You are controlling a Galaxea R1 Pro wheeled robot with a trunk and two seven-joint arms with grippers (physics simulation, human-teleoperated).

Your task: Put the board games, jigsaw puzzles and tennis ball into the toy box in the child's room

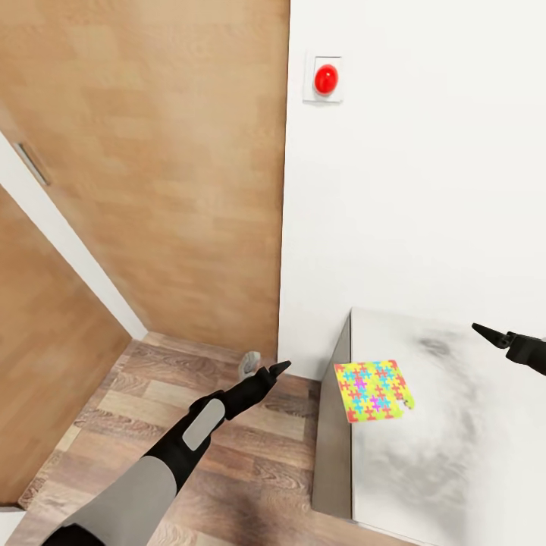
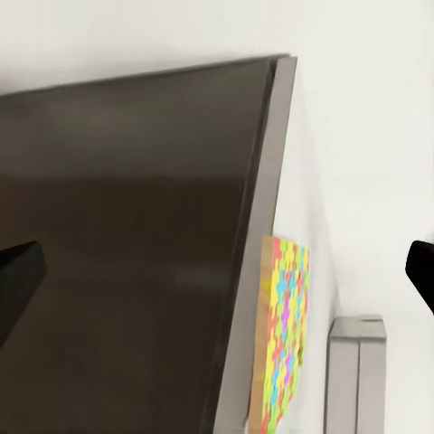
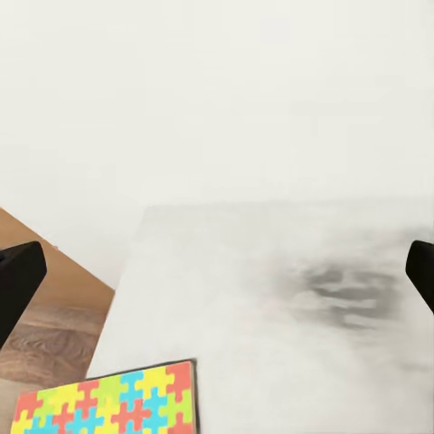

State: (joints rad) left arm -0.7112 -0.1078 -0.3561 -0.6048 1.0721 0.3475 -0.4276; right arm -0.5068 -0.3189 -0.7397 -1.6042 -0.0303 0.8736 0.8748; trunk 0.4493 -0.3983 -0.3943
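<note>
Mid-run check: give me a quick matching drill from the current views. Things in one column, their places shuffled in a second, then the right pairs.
Things:
1. jigsaw puzzle
2. red button
3. left gripper
4. right gripper

Places:
A. on the white wall beside the wooden door
B. over the wood-plank floor
C. flat on the table, near its left edge
D. over the table's right part

Pairs: 1-C, 2-A, 3-B, 4-D

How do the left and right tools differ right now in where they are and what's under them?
The left tool hangs over the wood-plank floor beside the table's side panel; the right tool reaches in over the table top. The jigsaw puzzle lies between them near the table's edge, touched by neither. Both are dark, and both look open and empty in their wrist views.
</note>
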